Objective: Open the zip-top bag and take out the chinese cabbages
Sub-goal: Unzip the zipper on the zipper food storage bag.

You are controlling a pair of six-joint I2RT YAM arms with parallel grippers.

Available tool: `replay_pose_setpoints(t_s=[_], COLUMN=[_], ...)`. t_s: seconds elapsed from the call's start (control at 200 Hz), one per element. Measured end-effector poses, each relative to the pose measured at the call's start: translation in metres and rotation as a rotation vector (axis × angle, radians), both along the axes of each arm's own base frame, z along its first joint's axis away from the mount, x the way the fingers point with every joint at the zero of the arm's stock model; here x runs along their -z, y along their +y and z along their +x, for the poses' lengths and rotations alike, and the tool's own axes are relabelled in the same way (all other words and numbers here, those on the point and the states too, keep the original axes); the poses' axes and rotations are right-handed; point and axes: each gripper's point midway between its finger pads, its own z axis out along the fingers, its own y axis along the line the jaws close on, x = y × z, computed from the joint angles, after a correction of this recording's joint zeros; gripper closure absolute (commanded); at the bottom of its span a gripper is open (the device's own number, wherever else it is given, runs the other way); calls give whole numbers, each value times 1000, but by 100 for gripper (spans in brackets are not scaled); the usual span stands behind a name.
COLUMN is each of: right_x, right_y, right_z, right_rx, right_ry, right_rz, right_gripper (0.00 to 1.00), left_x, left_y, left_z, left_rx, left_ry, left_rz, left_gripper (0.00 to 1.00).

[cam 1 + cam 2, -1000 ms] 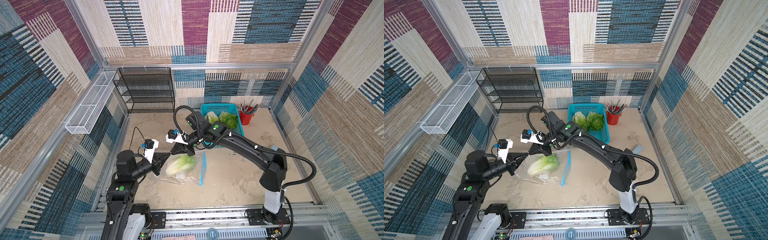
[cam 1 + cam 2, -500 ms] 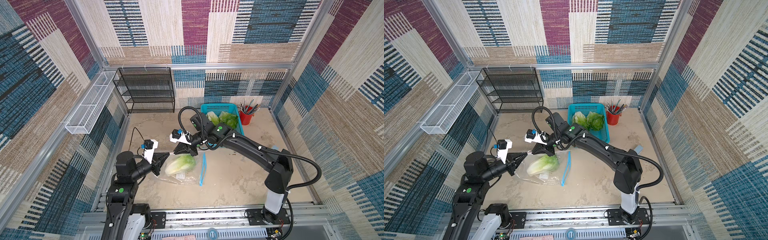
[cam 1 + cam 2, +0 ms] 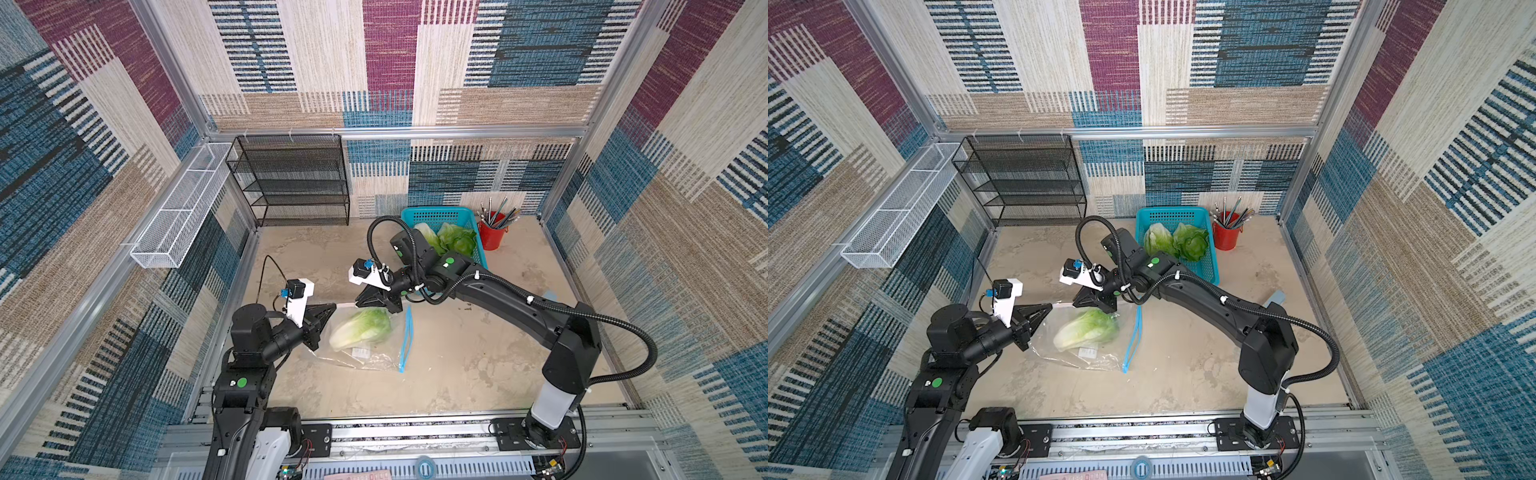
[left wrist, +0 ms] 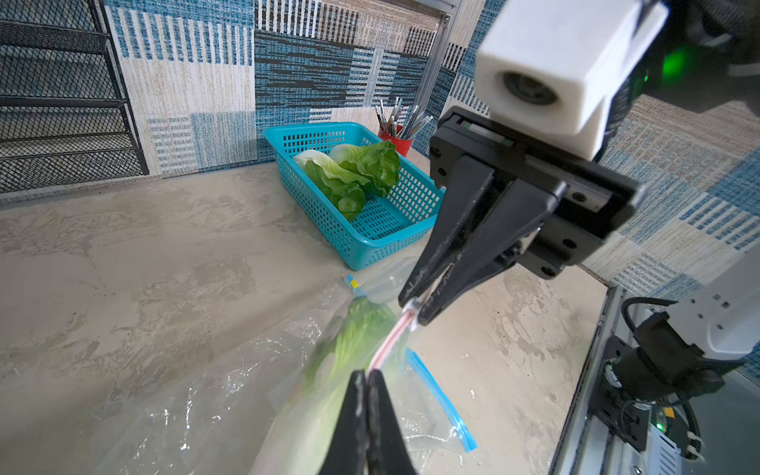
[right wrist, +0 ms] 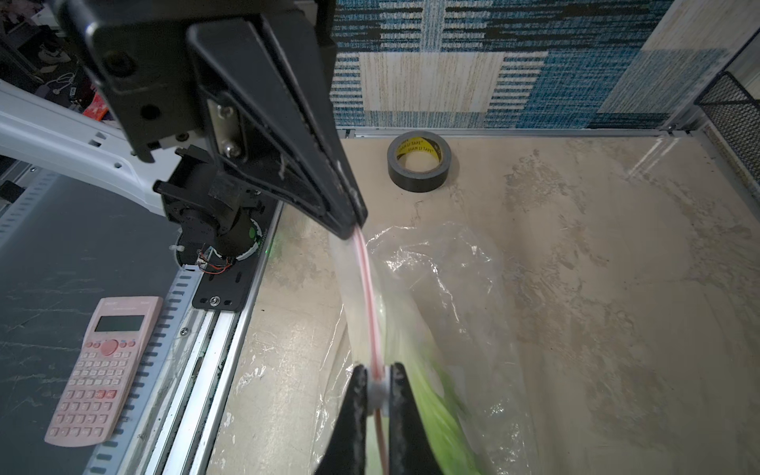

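Observation:
The clear zip-top bag (image 3: pixel 374 358) lies on the table with one chinese cabbage (image 3: pixel 360 328) inside, seen in both top views. Its pink zip strip (image 4: pixel 390 337) is stretched taut between my two grippers. My left gripper (image 4: pixel 366 374) is shut on one end of that strip. My right gripper (image 5: pixel 377 370) is shut on the white slider (image 5: pixel 377 390) a short way along it. In a top view the left gripper (image 3: pixel 1050 306) and right gripper (image 3: pixel 1076 302) stand close together above the bag's far edge. Two more chinese cabbages (image 3: pixel 446 241) lie in the blue basket (image 3: pixel 480 253).
A red pen cup (image 3: pixel 492 235) stands right of the basket. A black wire rack (image 3: pixel 299 183) stands at the back left, beside a white wire tray (image 3: pixel 183 208) on the left wall. A tape roll (image 5: pixel 418 162) lies near the left wall. A pink calculator (image 5: pixel 105 370) lies beyond the front rail.
My right gripper has slid a little to the right, away from the left gripper, with the slider in it. The left arm has stayed put.

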Motion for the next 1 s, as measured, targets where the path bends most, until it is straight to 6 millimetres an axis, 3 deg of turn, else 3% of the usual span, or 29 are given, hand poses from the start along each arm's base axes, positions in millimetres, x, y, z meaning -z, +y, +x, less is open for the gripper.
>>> replay_pose_setpoints(t_s=[1.002], right_x=[24], right_y=[-36], right_z=[20], right_rx=[154], right_ry=[-30], right_rz=[-36], right_gripper=[100], left_x=[6], left_y=[15], left_z=[3], left_rx=[-104], left_ry=[6], left_rz=[42], left_gripper=[100])
